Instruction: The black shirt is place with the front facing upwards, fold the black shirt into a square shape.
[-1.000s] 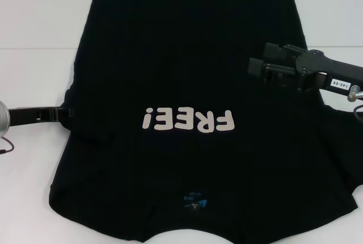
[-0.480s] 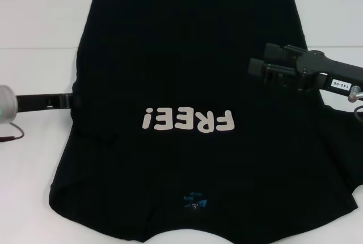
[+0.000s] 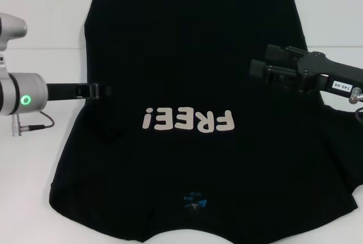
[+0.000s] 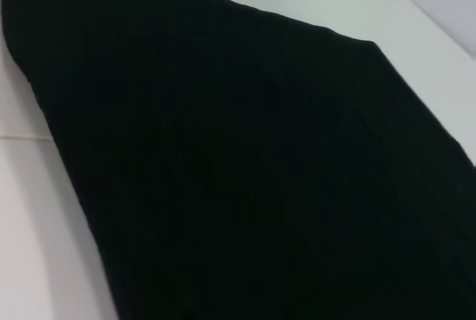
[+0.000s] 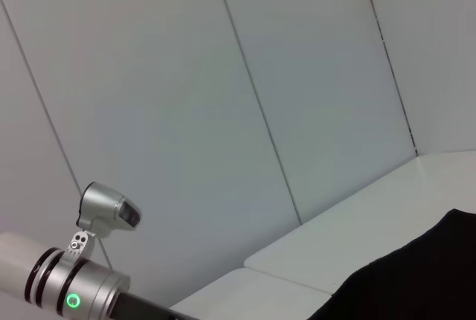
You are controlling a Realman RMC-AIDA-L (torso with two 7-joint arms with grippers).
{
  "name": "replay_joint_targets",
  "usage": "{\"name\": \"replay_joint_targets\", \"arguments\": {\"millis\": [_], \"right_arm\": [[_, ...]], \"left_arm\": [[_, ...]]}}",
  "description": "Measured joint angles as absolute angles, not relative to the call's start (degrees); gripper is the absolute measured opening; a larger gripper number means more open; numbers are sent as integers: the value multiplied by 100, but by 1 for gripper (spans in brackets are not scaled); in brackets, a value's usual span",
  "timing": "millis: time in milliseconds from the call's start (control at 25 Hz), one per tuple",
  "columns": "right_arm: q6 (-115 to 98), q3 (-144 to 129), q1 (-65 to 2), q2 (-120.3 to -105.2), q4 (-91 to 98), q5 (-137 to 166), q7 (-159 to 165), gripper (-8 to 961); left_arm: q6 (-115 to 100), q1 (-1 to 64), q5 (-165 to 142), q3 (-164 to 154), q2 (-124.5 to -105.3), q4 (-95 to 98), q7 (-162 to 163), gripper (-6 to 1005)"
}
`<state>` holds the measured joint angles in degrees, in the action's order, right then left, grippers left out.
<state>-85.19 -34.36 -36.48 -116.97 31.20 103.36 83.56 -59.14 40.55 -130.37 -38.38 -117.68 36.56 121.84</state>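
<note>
Black shirt (image 3: 193, 74) lies flat; left pincer (image 3: 101, 91) pinches its side edge, right pincer (image 3: 258, 69) spread.

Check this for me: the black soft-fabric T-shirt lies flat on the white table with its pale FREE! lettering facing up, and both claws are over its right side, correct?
Not quite. In the head view only the right claw is over the right side of the black soft-fabric T-shirt; the left claw is at its left edge. The rest holds: the shirt lies flat on the white table with the pale FREE! lettering facing up.

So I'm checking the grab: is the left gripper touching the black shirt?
Yes. In the head view the left gripper overlaps the black shirt's left edge, and that edge has moved inward with it.
</note>
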Motion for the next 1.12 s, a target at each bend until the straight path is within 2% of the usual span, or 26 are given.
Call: {"name": "replay_joint_targets", "arguments": {"millis": [200,400,560,760,800,840,880,960,1120], "right_arm": [[-8517,-3436,-3649,-11681,3121,10336,8352,881],[-8516,-3436,-3688,-11657,3144,10336,8384,881],[-8518,-3390,-3697,-11593,3165,10336,8438,881],[-8516,-3264,-3654,-11433,3163,10337,8685,881],[-8515,-3244,-3645,-11390,3163,10342,8786,881],[-8509,-3210,-3627,-11261,3168,10367,9145,881],[-8509,-3210,-3627,-11261,3168,10367,9145,881],[-8463,-3208,-3599,-10996,3175,10431,9912,881],[-8402,-3243,-3541,-10571,3199,10856,11487,882]], "left_arm": [[-5837,4126,-13010,-3811,-11931,3640,12266,134],[-5772,4194,-12876,-3778,-12028,3619,12295,308],[-5783,4190,-12441,-3772,-12035,3556,12302,416],[-5929,4137,-11959,-3810,-12004,3427,12169,539],[-5951,4112,-11959,-3812,-12002,3442,12143,563],[-6041,4075,-11958,-3806,-11991,3474,12081,588],[-6124,4049,-11951,-3799,-11982,3496,12023,626],[-6830,3896,-11790,-3770,-11931,3622,11461,703],[-7728,3675,-11432,-3764,-11950,3757,10365,830]]}}
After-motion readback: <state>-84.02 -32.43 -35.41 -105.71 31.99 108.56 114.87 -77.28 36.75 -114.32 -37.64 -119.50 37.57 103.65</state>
